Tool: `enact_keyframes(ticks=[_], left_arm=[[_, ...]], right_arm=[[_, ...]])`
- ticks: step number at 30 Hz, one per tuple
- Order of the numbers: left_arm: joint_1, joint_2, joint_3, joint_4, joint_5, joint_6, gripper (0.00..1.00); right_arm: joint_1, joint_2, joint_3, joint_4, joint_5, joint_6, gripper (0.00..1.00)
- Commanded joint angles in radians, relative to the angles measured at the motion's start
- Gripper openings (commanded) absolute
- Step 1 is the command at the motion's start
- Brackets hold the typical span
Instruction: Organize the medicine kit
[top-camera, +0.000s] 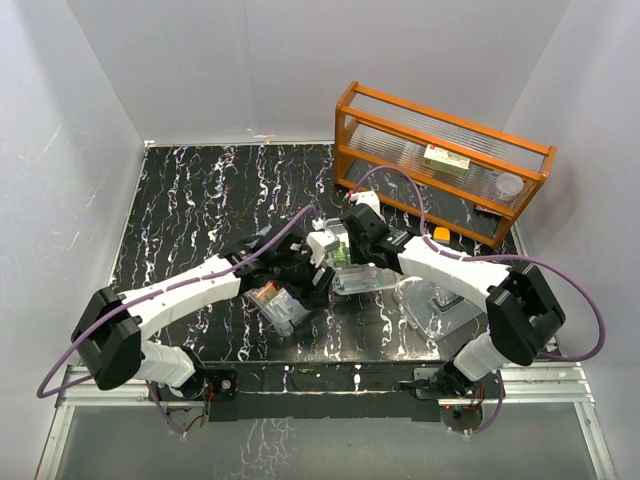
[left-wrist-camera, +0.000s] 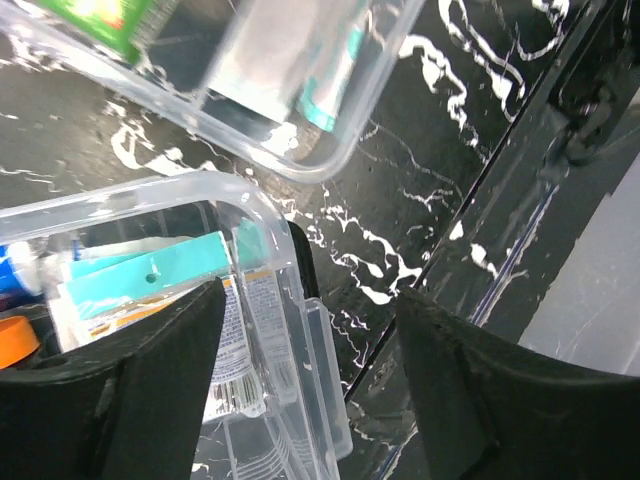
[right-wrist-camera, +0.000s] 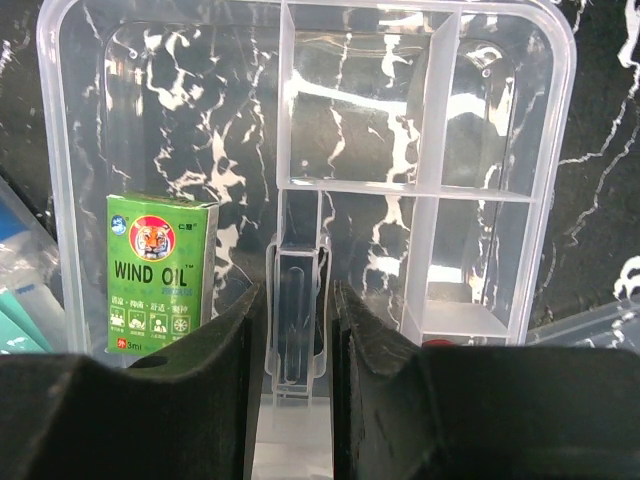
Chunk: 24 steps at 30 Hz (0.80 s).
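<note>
Medicine kit tray (right-wrist-camera: 360, 185) was held above the table (top-camera: 200, 210), centre tab pinched by right end effector (right-wrist-camera: 298, 300); its green carton (right-wrist-camera: 160, 265) read "WIND OIL", "3ml"; left end effector (left-wrist-camera: 310, 300) gaped wide astride clear box (left-wrist-camera: 262, 215) wall.

The divided tray (left-wrist-camera: 340, 150) is cut off by the left wrist view's top edge, and the green carton (left-wrist-camera: 100, 15) there is blurred (print unreadable). The clear box (left-wrist-camera: 270, 230) is cropped at left and, from above, partly hidden under the left arm (top-camera: 190, 285). The tray's near rim is hidden behind the right gripper (right-wrist-camera: 296, 300).
</note>
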Motion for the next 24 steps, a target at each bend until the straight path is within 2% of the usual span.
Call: enact_keyframes(ticks=[1, 3, 8, 15, 24], left_arm=[[-0.003, -0.139, 0.071, -0.041, -0.116, -0.003, 0.72], [-0.002, -0.195, 0.078, -0.049, -0.162, -0.006, 0.74], [-0.002, -0.362, 0.055, -0.022, -0.383, -0.046, 0.73], [-0.002, -0.619, -0.016, -0.023, -0.727, -0.154, 0.73], [-0.003, -0.868, -0.063, -0.238, -1.020, -0.260, 0.74]], right_arm=[[-0.005, -0.065, 0.058, -0.043, 0.055, -0.027, 0.12], [-0.006, -0.075, 0.073, -0.071, 0.073, -0.036, 0.12], [-0.010, -0.082, 0.127, -0.162, 0.099, -0.051, 0.11], [-0.009, -0.083, 0.249, -0.247, 0.031, -0.089, 0.11], [0.022, -0.003, 0.464, -0.336, -0.046, -0.125, 0.14]])
